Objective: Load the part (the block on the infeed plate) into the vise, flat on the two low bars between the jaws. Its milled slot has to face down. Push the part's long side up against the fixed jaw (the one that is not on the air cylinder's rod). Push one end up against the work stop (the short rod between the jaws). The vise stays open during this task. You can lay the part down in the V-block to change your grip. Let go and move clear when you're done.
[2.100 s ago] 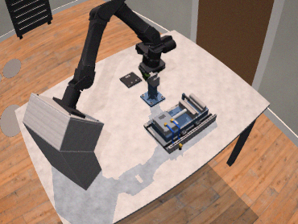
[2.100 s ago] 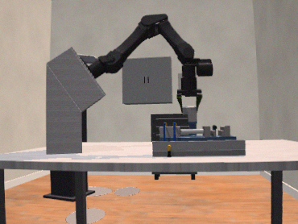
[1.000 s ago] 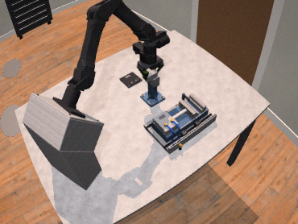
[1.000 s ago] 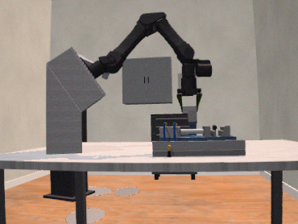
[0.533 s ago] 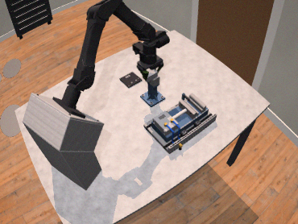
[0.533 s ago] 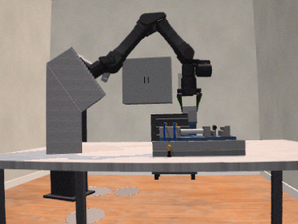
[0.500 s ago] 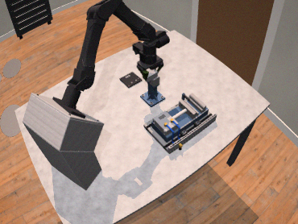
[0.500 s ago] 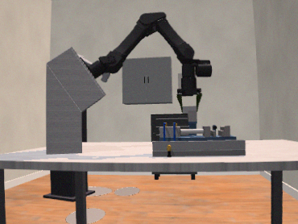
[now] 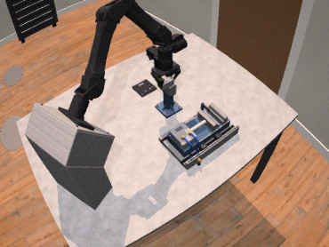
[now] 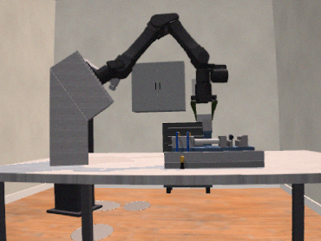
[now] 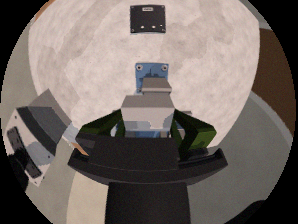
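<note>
The gripper (image 9: 168, 83) (image 10: 204, 118) (image 11: 147, 109) is pointing straight down over the blue stand (image 9: 168, 107) (image 10: 207, 134) (image 11: 151, 73), its green fingers standing a little over halfway open and closed on the grey part (image 9: 169, 85) (image 10: 204, 119) (image 11: 147, 106). The wrist view is showing the part sitting between both fingers, with a grey stepped piece (image 11: 156, 84) just beyond it; in the top view these are merging into one grey shape.

The exterior view is showing the part above the stand's blue section, but the vise (image 9: 191, 129) (image 10: 213, 159) is covering the stand's foot. The top view is revealing that foot on the table (image 9: 129, 133) (image 10: 126, 159) (image 11: 95, 55), beside the vise, whose jaws are standing apart. The part is outside the vise. A dark square plate (image 9: 144, 87) (image 11: 148, 19) is showing in the top and wrist views, hidden in the exterior one. Which way the slot is facing cannot be told.

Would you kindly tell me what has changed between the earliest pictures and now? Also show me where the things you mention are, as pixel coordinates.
In the top view, the gripper (image 9: 167, 80) (image 10: 204, 113) (image 11: 147, 109) has shifted slightly toward the upper left; its fingers now flank the grey block (image 10: 204, 117) (image 11: 148, 106). The pictures don't settle when it gripped. The vise (image 9: 205, 129) (image 10: 214, 159) stayed put.
</note>
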Motion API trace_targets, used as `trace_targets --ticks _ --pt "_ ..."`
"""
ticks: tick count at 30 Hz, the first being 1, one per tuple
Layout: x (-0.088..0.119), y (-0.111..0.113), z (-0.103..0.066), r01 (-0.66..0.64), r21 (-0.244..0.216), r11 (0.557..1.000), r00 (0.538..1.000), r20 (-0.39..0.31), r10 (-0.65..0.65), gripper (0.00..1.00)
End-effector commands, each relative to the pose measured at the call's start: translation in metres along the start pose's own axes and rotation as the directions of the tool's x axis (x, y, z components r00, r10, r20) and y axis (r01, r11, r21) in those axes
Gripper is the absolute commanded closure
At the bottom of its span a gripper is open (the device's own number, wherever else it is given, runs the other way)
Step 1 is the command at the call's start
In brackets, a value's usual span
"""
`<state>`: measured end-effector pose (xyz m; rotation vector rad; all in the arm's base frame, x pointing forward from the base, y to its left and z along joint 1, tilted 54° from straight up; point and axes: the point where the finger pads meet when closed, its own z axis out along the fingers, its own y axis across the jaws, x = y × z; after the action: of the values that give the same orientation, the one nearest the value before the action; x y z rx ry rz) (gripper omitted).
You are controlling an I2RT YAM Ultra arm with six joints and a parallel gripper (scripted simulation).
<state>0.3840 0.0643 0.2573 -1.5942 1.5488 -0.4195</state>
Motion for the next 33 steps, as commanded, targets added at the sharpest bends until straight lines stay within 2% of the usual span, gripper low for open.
trace_targets --ticks 1,21,25,29,33 --pt "-0.005 -0.007 0.003 0.010 0.016 1.000 1.000 0.006 -0.011 1.00" --pt "-0.006 -0.007 0.002 0.011 0.017 1.000 1.000 0.006 -0.011 1.00" --pt "-0.007 -0.009 -0.002 0.014 0.022 1.000 1.000 0.007 -0.014 1.00" --pt "-0.012 -0.010 -0.013 0.021 0.031 0.999 1.000 0.017 -0.022 1.00" --pt "-0.006 -0.012 -0.018 0.016 0.036 0.999 1.000 0.006 -0.016 1.00"
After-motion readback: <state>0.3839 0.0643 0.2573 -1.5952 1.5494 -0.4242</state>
